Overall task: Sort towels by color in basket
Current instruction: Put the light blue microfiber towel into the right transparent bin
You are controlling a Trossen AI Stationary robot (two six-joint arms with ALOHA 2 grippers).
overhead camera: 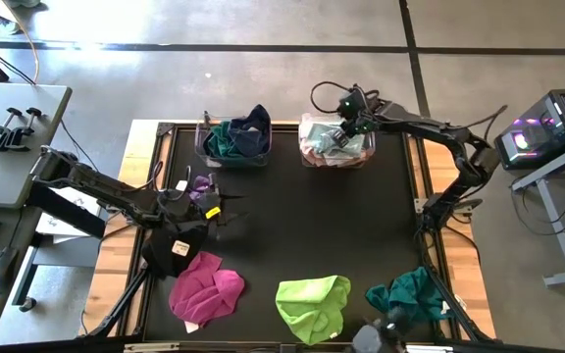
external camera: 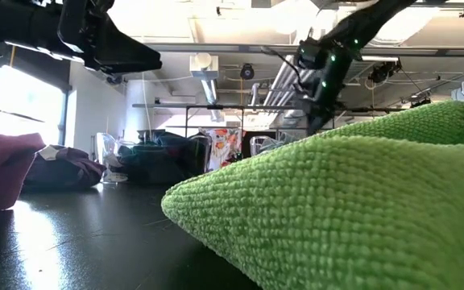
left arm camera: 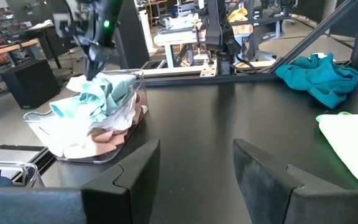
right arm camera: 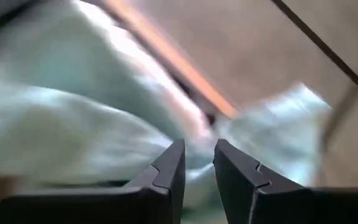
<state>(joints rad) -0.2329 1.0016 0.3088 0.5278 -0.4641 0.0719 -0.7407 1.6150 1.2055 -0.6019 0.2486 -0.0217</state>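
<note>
Black table (overhead camera: 302, 235) on a grey workshop floor. Near the left gripper (overhead camera: 226, 206), fingers spread and empty: purple, black and magenta towels. All but the right wrist view show the dark-towel bin (overhead camera: 234, 138). Right gripper (right arm camera: 196, 163), over the pale bin (overhead camera: 336, 145), fingers narrowly parted, touching mint cloth (right arm camera: 61, 124).

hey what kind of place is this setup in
Probably a robotics lab or workshop: bare ceiling ducts, a concrete floor, and a desk and lit computer tower flanking the black table.
</note>
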